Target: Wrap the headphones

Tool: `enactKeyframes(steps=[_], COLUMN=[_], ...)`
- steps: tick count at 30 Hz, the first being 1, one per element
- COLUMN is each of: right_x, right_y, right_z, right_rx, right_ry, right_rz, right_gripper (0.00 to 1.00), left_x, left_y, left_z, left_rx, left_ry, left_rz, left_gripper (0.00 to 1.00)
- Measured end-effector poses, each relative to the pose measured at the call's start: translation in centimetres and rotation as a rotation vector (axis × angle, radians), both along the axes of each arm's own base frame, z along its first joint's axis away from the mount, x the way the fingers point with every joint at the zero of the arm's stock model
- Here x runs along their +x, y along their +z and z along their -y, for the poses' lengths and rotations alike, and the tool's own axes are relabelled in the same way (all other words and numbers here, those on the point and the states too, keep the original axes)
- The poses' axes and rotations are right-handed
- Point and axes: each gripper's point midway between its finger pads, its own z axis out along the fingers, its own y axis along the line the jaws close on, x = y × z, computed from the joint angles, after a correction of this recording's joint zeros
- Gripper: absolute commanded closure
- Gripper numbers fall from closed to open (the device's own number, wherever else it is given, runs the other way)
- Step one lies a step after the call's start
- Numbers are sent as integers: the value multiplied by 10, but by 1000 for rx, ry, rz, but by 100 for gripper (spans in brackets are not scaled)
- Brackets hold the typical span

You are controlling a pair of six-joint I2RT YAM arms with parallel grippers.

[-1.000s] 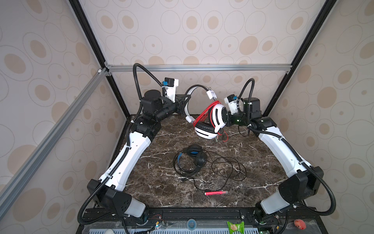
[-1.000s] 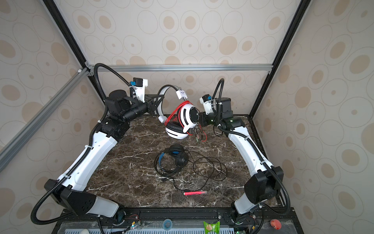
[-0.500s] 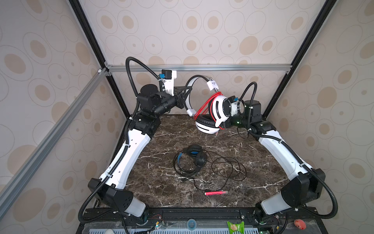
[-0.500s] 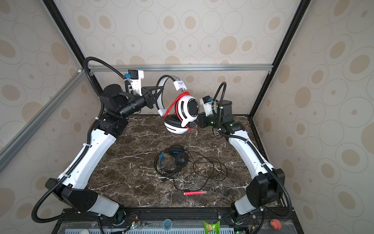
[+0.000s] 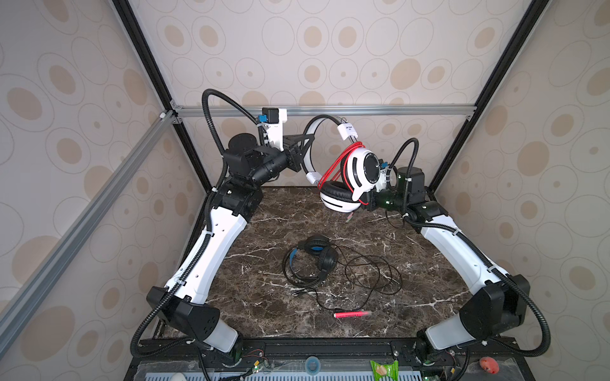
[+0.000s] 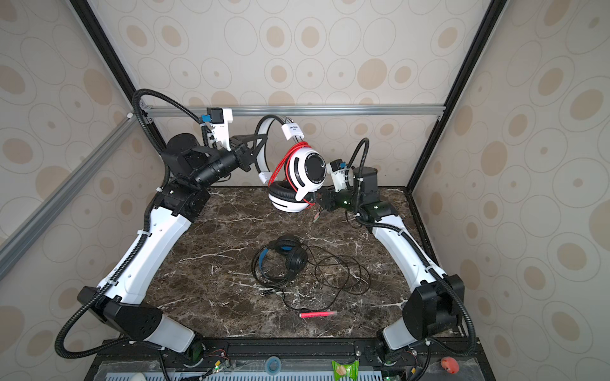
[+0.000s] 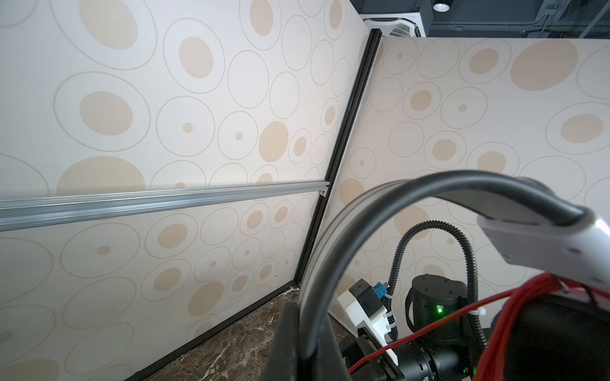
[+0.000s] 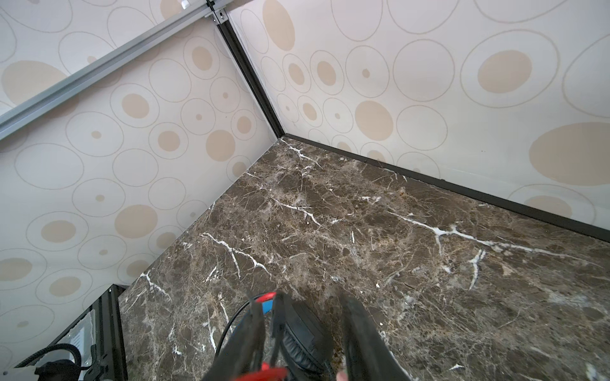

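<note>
— What's the left gripper (image 6: 259, 145) got?
— The band of the white headset (image 6: 297, 184). It's clamped on it, cups hanging in the air, red cord (image 6: 279, 166) looped around them.
— And the right gripper (image 6: 319, 202)?
— Just beside the lower cup; its jaws I can't make out. Down below both grippers, the black headset (image 6: 285, 260) lies on the marble table (image 6: 204, 264) — pink pen (image 6: 317, 314) farther off.
</note>
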Motion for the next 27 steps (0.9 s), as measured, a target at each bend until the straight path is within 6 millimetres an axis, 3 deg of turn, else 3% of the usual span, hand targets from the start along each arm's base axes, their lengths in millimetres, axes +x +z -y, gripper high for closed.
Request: enactKeyframes(steps=[12, 20, 27], right_x=[-3, -9, -16], right_y=[7, -20, -28], right_z=[-5, -11, -15], right_rx=[49, 67, 80], right_ry=[29, 71, 114], right_rz=[20, -43, -70], right_gripper=[54, 49, 49], left_x=[1, 5, 8], left_y=[13, 21, 25], left_z=[-7, -18, -27], left_rx=[-62, -103, -129], left_ry=[1, 15, 25], left_rz=[6, 8, 9], left_gripper=[100, 100, 100])
